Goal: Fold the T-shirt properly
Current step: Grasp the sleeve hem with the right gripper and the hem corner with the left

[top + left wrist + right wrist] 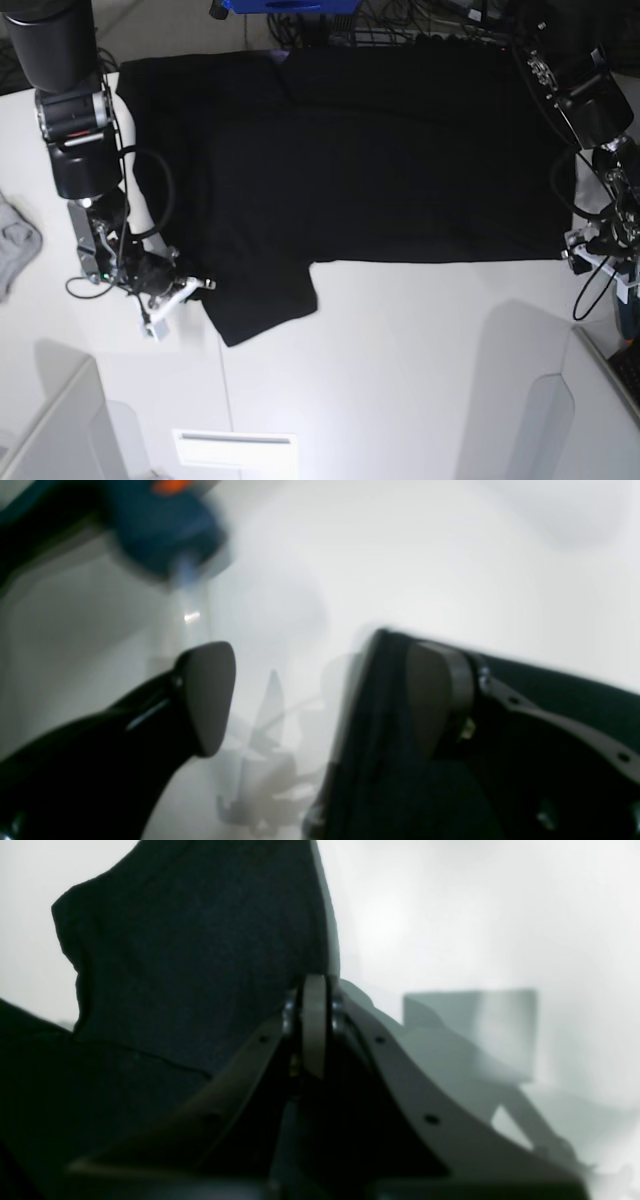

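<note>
T-shirt [370, 170], black and plain on the visible side, is laid flat across the far half of a white table [400, 360], with one short sleeve hanging nearer the viewer than the body. Nearest to the viewer, well clear of the T-shirt, a pale rectangular slot [233, 447] is seen in the table surface, flanked by two grey upright panels [55, 425] at the near corners. At the sleeve's outer edge the right gripper [190, 288] is placed; in the right wrist view its jaws are seen pressed together, with black fabric lying just beside them, though whether cloth is pinched between them cannot be told. At the T-shirt's opposite near corner the left gripper [575, 250] is found; in the left wrist view its jaws stand well apart, one pad [210, 697] over bare table and the other against the cloth edge. A small grey cloth [15, 245] rests beyond the right arm, apart from the T-shirt. Beyond the T-shirt's far edge, cables [400, 25] and a blue object [290, 5] are visible.
</note>
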